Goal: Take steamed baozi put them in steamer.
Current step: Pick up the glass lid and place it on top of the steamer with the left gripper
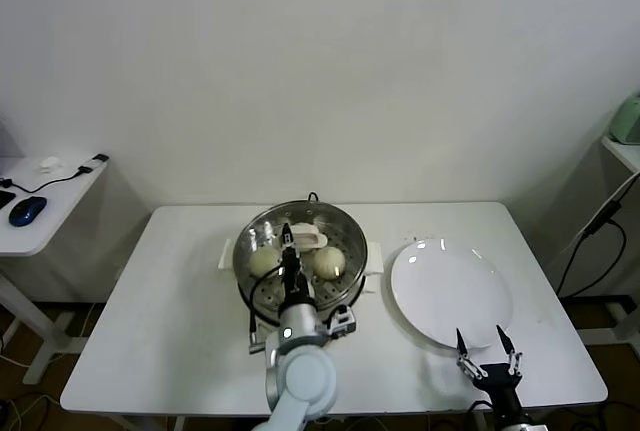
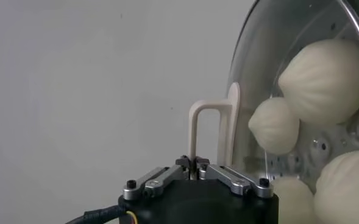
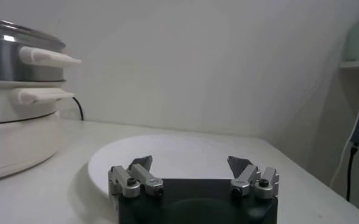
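Note:
The steamer (image 1: 262, 293), a shiny steel pot on a cream base, stands at the table's middle. Several cream-white baozi lie on its perforated tray; two show plainly in the head view (image 1: 263, 262) (image 1: 329, 263), and more show in the left wrist view (image 2: 327, 80) (image 2: 275, 125) (image 2: 350, 185). My left gripper (image 1: 287, 234) hangs above the steamer's near side, closed on a cream handle. In the left wrist view (image 2: 193, 161) the cream handle (image 2: 213, 125) shows between its tips. My right gripper (image 1: 488, 344) is open and empty at the plate's near edge, also seen in its wrist view (image 3: 190, 164).
A flat white plate (image 1: 450, 291) lies bare to the right of the steamer, also in the right wrist view (image 3: 167, 152). A side table at the left holds a blue mouse (image 1: 27, 209). A shelf with a green object (image 1: 628, 119) and a hanging cable stand at the right.

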Action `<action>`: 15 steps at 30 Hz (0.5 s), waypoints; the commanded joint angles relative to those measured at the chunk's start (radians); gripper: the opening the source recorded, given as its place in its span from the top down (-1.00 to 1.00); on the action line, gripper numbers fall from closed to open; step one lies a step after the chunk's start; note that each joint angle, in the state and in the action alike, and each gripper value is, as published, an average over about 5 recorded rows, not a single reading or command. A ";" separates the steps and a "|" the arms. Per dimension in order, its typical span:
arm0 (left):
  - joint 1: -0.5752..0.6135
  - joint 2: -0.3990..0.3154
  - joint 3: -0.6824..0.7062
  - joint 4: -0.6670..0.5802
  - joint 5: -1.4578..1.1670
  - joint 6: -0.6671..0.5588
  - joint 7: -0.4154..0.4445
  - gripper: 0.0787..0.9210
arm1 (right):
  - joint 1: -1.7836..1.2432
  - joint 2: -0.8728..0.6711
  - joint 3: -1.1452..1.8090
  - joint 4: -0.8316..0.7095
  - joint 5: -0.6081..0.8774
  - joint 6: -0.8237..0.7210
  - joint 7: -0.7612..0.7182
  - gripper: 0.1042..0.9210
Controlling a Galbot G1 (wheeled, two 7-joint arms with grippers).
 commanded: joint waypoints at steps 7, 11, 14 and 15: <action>0.008 -0.007 -0.002 0.010 0.006 0.001 -0.008 0.86 | 0.002 0.002 0.000 -0.005 -0.012 0.021 0.003 -0.76; 0.005 -0.006 -0.013 0.026 0.006 -0.005 -0.020 0.79 | 0.004 0.004 -0.002 -0.005 -0.015 0.021 0.001 -0.76; 0.004 -0.001 -0.024 0.032 0.005 -0.009 -0.025 0.60 | 0.004 0.005 -0.002 -0.003 -0.015 0.020 -0.002 -0.76; 0.005 0.002 -0.026 0.031 0.003 -0.009 -0.026 0.54 | 0.004 0.005 -0.002 -0.001 -0.016 0.020 -0.003 -0.76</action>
